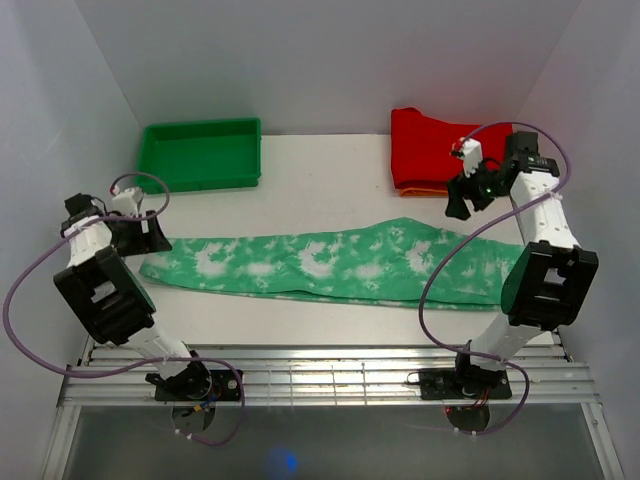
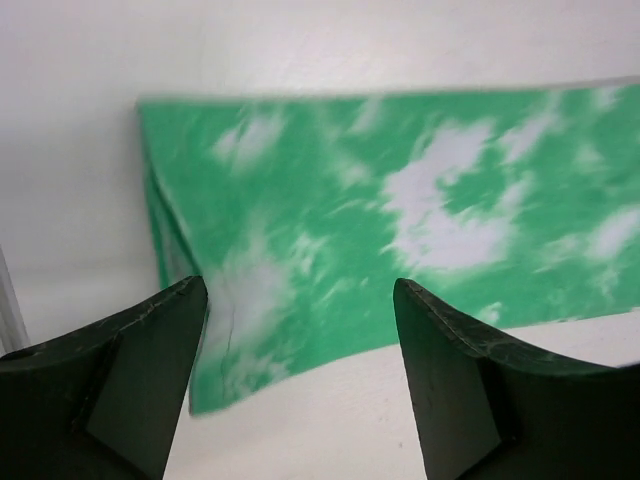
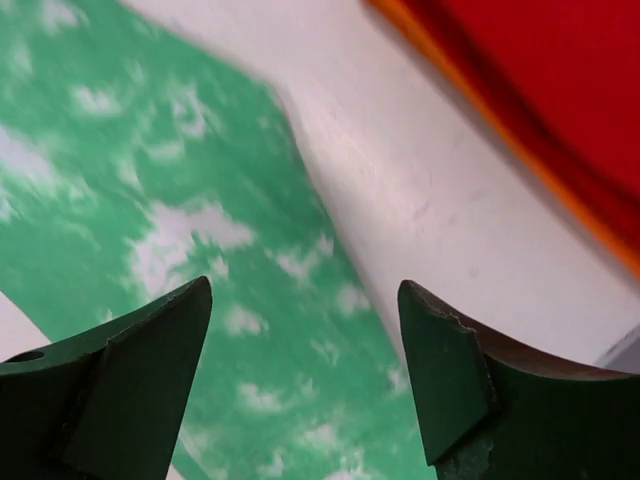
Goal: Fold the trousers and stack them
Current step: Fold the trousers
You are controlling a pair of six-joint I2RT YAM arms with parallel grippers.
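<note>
Mint-green, white-blotched cloth trousers point(image 1: 330, 262) lie flat along white counter point(image 1: 320, 170). Your left gripper point(image 2: 300, 330) spread above left end, right gripper point(image 3: 305, 330) spread above right end. Rectangular green plastic bin point(image 1: 200, 152), folded red garment point(image 1: 425, 150) behind

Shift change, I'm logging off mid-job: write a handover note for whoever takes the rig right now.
Left hand: open, empty, at the left end of the trousers.
Right hand: open, empty, over their right end, near the red garment.
Trousers: one long flat strip across the table, held by neither hand.
Done: laid out straight.
Left: fold crosswise, then stack, probably on the red garment.
</note>
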